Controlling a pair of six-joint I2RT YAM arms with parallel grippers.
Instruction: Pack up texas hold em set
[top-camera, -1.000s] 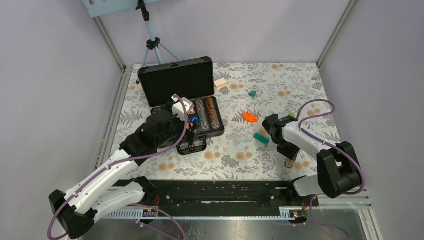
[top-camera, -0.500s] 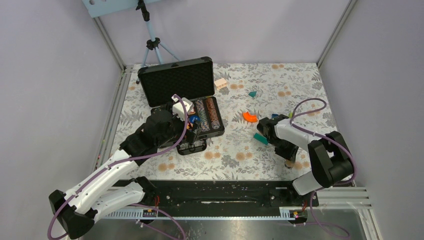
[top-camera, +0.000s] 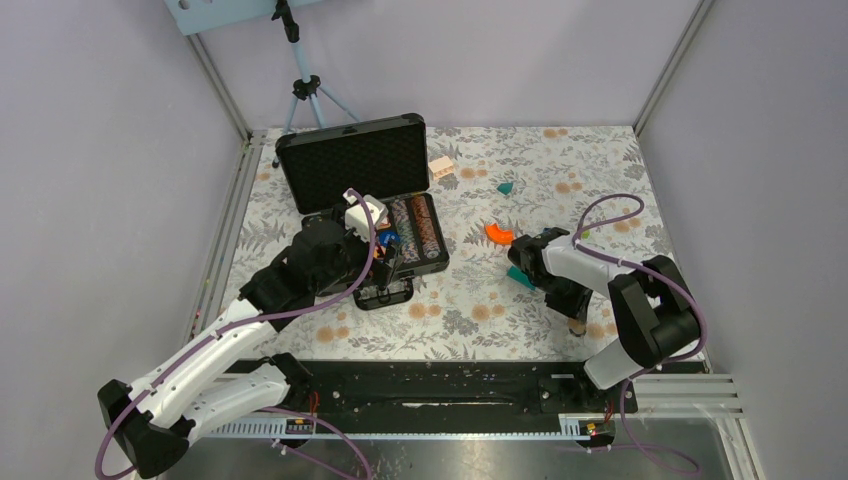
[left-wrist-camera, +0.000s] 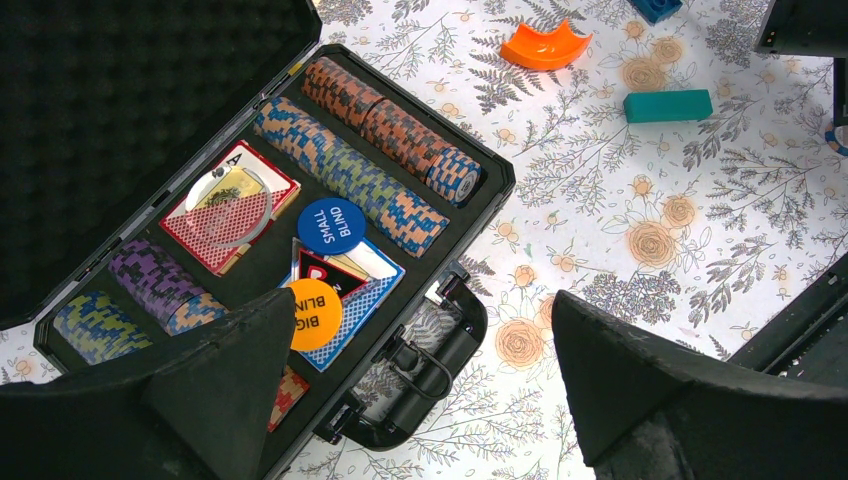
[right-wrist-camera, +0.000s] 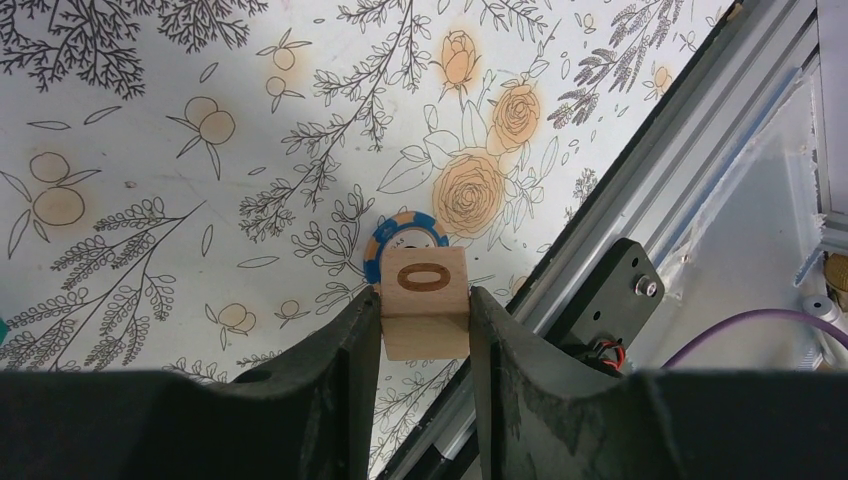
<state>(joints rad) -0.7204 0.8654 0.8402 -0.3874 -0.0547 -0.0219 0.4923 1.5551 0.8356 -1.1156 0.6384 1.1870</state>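
The black briefcase (top-camera: 352, 158) lies open at the table's back left, its lid raised. In the left wrist view its tray holds rows of striped chips (left-wrist-camera: 390, 115), card decks (left-wrist-camera: 232, 205), a blue "small blind" disc (left-wrist-camera: 330, 226) and an orange "big blind" disc (left-wrist-camera: 312, 313). My left gripper (left-wrist-camera: 425, 320) is open and empty above the case's handle (left-wrist-camera: 432, 362); in the top view it hovers over the case's front edge (top-camera: 385, 262). My right gripper (right-wrist-camera: 425, 300) is shut on a wooden cube marked "0" (right-wrist-camera: 425, 285), just above a blue striped chip (right-wrist-camera: 402, 238) lying on the table near the front right rail (top-camera: 577, 325).
An orange curved block (top-camera: 499, 234), a teal bar (top-camera: 522, 278) and a small teal piece (top-camera: 506, 187) lie mid-table. A light wooden piece (top-camera: 441, 166) sits beside the lid. A tripod (top-camera: 303, 85) stands at the back left. The metal front rail (right-wrist-camera: 640, 180) runs close to my right gripper.
My right arm's forearm has swung left toward the teal bar while its gripper stayed near the front rail. The left arm has not moved.
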